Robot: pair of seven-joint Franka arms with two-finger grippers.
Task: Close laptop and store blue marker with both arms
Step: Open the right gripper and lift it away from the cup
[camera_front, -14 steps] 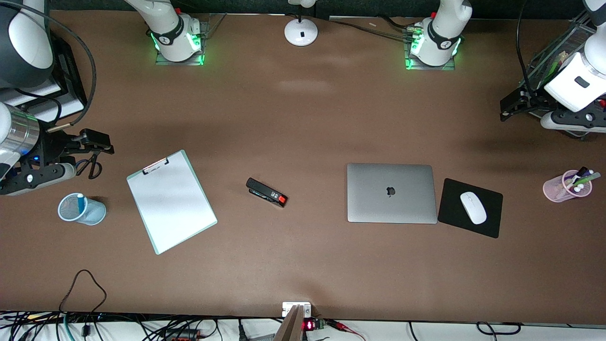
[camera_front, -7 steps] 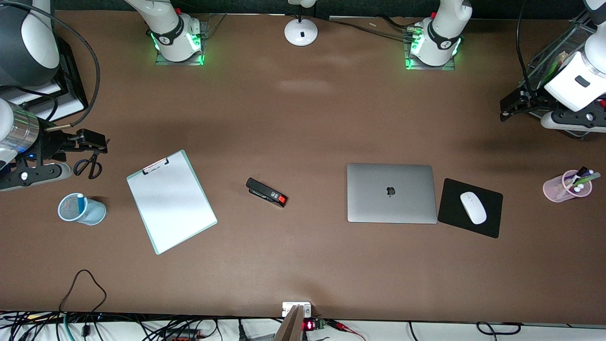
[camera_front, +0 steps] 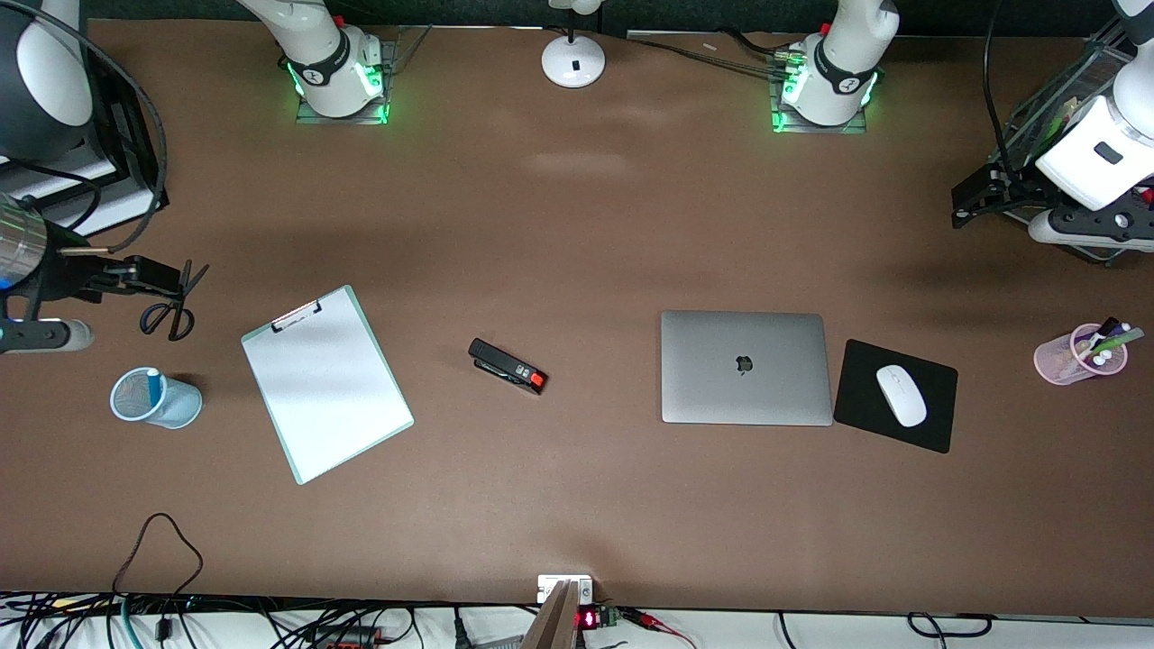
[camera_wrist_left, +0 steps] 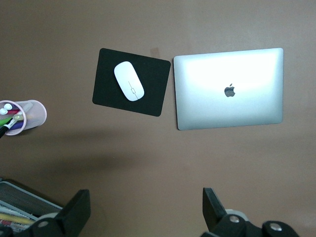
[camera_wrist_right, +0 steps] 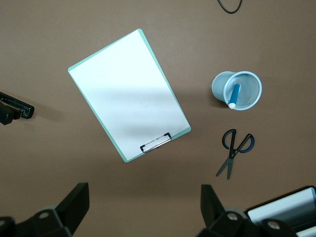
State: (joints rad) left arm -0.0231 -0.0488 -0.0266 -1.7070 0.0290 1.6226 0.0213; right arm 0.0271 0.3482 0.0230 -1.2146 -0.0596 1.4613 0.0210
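In the lower right of the front view, the laptop point(camera_front: 746, 368) lies shut and flat on the table point(camera_front: 577, 505), a slim silver-grey slab with a dark apple logo on its lid. Its long axis runs across the frame, from one arm's end of the table toward the other, and it sits just beside the black mousepad point(camera_front: 895, 396) that carries a white mouse point(camera_front: 901, 395).

At the lower left of the frame, the blue marker point(camera_front: 153, 386) stands tilted in the pale blue mesh cup point(camera_front: 155, 397), bright blue, its white cap up at the rim.

Higher at the left edge, my right gripper point(camera_wrist_right: 143, 207) hangs with its fingers spread and empty above the table near the scissors point(camera_front: 171, 302).

At the upper right edge, my left gripper point(camera_wrist_left: 145, 212) hangs likewise spread and empty.
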